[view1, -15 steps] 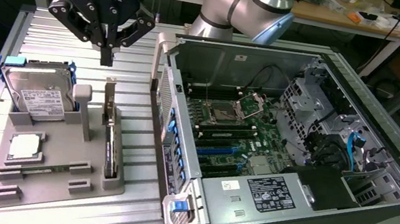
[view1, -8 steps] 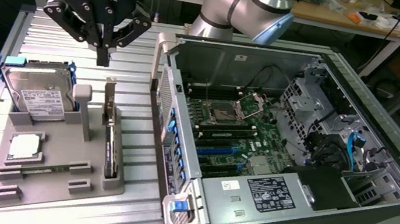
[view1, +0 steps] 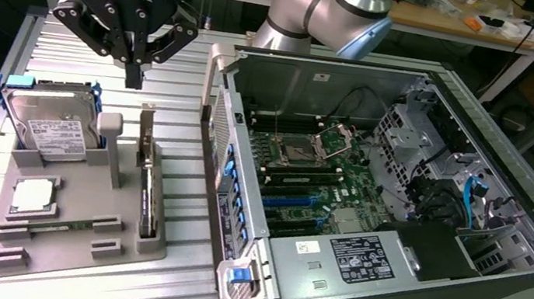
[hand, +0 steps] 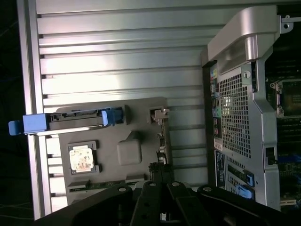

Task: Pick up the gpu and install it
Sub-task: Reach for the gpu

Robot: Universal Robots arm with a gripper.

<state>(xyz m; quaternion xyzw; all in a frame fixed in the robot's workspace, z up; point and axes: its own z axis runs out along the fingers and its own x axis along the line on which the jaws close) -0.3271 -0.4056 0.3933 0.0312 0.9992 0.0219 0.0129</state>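
I see a ribbed metal surface [view1: 121,295], wooden benches [view1: 422,18] behind. Fingers [view1: 134,72] closed on nothing above grey tray [view1: 76,236]; gpu [view1: 148,188] stands edgewise in it. Hard drive [view1: 51,123] label unreadable.

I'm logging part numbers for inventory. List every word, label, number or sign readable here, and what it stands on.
No text is legible.
White label on the boxy silver hard drive: print too small to read.
Black label on the silver power supply box: white print too small.
White sticker beside that label: blurred.
Small square silver CPU chip: markings blurred.
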